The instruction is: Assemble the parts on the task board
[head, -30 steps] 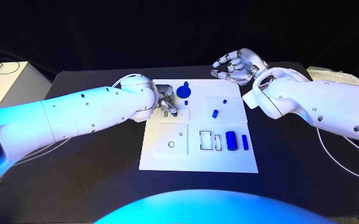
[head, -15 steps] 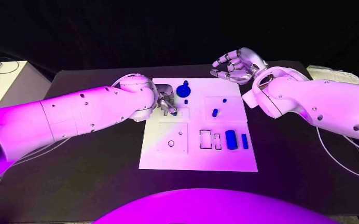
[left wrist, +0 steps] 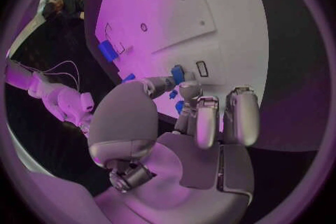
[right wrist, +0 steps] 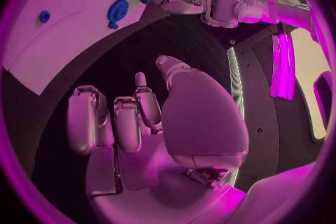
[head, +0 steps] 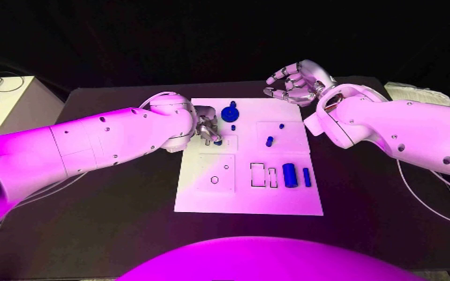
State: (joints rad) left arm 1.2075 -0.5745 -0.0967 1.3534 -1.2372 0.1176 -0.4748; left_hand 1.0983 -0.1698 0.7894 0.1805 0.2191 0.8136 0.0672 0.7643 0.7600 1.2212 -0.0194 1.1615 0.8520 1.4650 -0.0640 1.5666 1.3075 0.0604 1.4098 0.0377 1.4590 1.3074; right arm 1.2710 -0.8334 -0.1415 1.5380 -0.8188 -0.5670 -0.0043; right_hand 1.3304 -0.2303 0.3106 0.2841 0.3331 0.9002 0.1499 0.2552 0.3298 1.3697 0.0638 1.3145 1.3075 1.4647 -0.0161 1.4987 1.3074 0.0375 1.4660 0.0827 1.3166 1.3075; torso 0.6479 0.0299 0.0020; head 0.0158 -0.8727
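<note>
Two smooth white arm shells, dotted with small dark screw heads, flank the task board (head: 250,164). Each widens into a rounded wrist housing beside the board and ends in a silver hand: the left hand (head: 210,129) and right hand (head: 297,82) have segmented metallic fingers with paler rounded pads (right wrist: 83,123) and a broad domed thumb base. A thin pale cable trails below each arm.
</note>
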